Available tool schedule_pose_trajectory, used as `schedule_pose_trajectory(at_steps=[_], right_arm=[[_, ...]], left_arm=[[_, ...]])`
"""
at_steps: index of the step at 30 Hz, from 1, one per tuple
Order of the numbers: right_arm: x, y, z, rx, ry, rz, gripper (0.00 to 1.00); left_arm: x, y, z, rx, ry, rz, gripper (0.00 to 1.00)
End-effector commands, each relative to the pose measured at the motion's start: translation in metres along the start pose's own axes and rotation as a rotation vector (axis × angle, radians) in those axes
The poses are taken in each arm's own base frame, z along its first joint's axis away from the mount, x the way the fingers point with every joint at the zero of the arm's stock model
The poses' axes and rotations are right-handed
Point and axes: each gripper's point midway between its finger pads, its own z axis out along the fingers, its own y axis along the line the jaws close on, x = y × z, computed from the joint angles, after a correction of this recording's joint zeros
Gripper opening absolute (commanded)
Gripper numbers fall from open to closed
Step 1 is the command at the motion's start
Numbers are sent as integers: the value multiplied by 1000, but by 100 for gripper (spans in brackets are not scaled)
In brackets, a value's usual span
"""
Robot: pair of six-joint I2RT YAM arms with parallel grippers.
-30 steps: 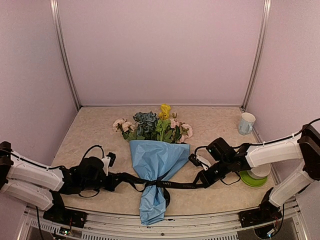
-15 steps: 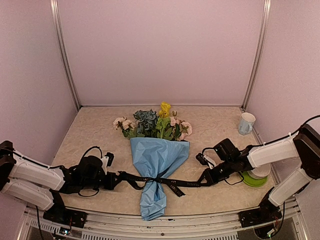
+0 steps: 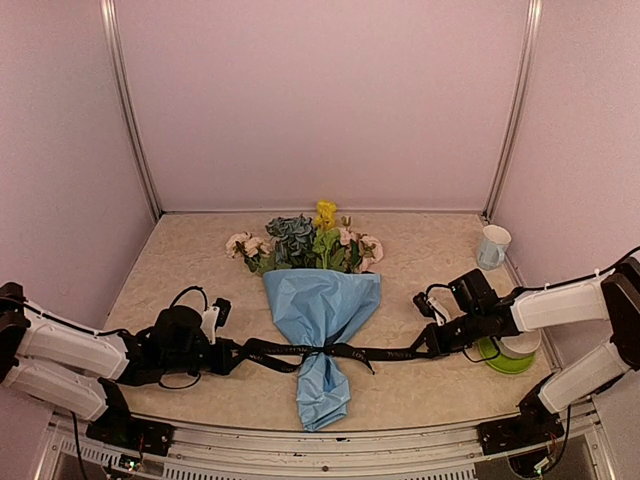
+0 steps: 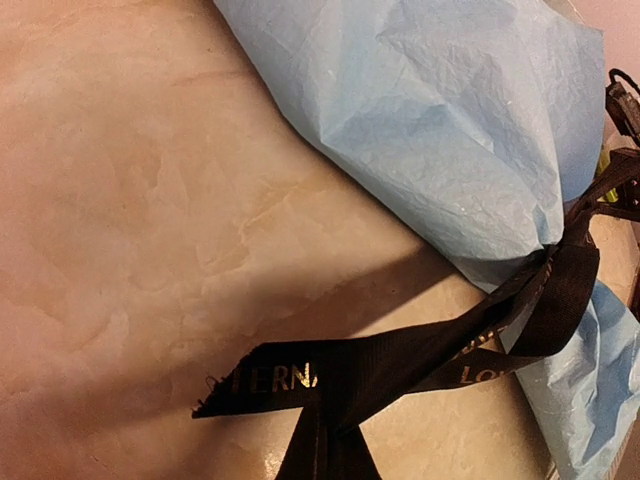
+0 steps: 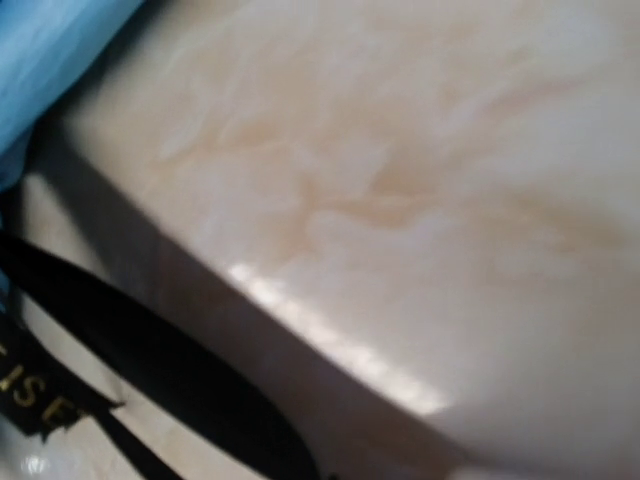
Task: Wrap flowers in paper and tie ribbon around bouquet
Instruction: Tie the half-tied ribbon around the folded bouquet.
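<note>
Ribbon [image 3: 390,352] pulled taut! The left gripper [image 3: 232,357] at nine o'clock and the right gripper [image 3: 432,346] at three each pinch one end, fully closed. It's knotted around the bouquet [image 3: 322,305], blooms toward twelve, tail toward six.

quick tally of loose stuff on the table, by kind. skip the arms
Bouquet: 1
Ribbon: 1
Mug: 1
Green plate: 1
White item on the plate, partly hidden, kind unclear: 1
Total: 5
</note>
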Motion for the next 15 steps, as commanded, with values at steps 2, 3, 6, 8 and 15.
schedule_pose_trajectory(at_steps=[2,3,6,8,15], right_arm=[[9,-54,-14,191,5,114,0],[8,-55,-14,197,2,116,0],[12,-61,-12,214,11,126,0],[14,-63,-10,214,20,129,0],[11,-68,-13,230,9,135,0]], left_arm=[[1,41,-4,-177,-15,-14,0],[2,42,-5,-176,-15,-25,0],[11,48,-3,-180,7,-58,0],[19,51,-2,-180,26,-71,0],[20,58,-2,-217,20,-90,0]])
